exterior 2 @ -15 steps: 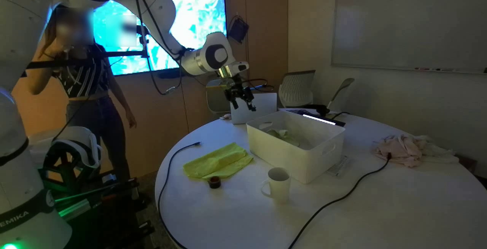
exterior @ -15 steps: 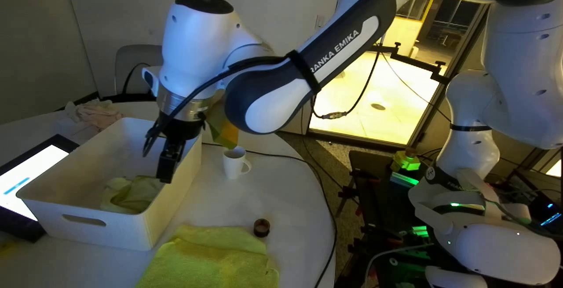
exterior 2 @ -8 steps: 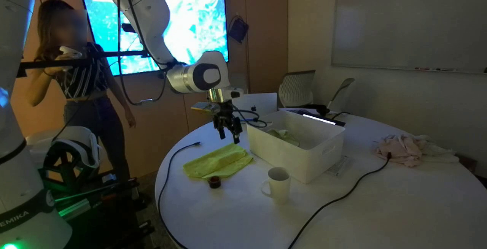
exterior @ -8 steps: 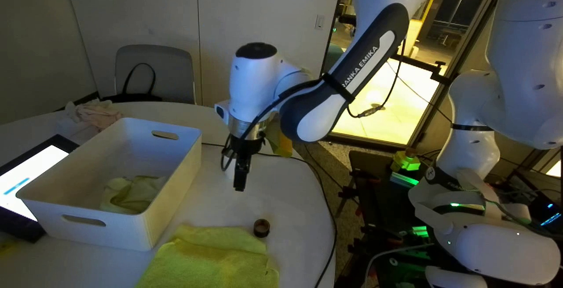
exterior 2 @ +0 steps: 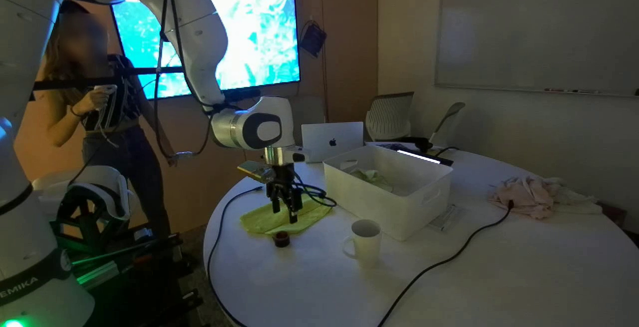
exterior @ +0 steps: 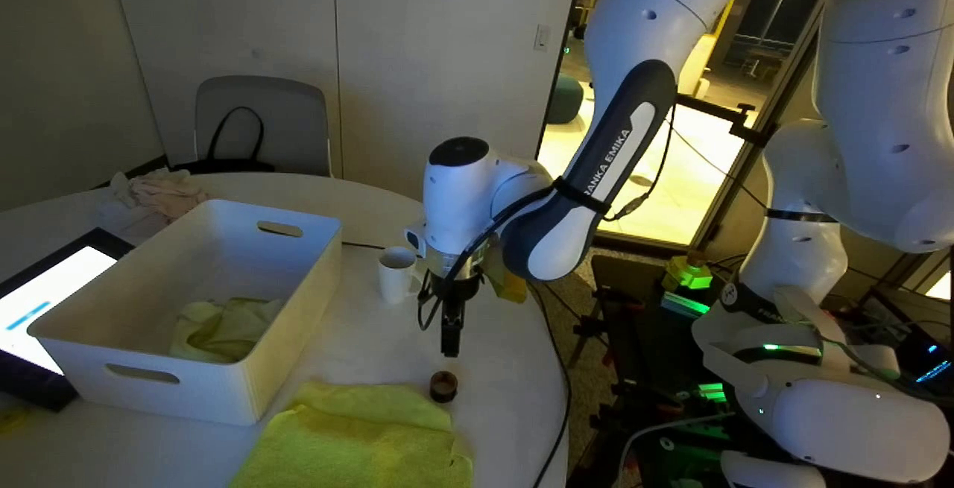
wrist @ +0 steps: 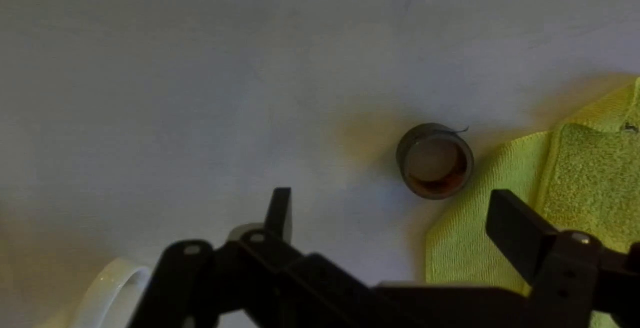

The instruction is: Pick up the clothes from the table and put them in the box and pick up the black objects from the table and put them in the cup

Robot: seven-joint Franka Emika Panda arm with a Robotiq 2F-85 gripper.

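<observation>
In an exterior view, the box (exterior: pixel 201 391) beside the cup (exterior: pixel 393 281) holds one cloth (exterior: pixel 220 330). In an exterior view, another cloth (exterior 2: pixel 262 218) and the black object (exterior 2: pixel 282 239) lie toward the left edge of the tabletop (exterior 2: pixel 314 282). In the wrist view, the jaws stand apart near the black object.

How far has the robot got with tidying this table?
Done: pale cloth lies in the white box. In hand: nothing is gripped; the open claw hangs near the small dark round piece, probably its next pick. Left: that piece stands on the table, outside the white cup, and a yellow-green cloth lies there too, not in the box.
</observation>
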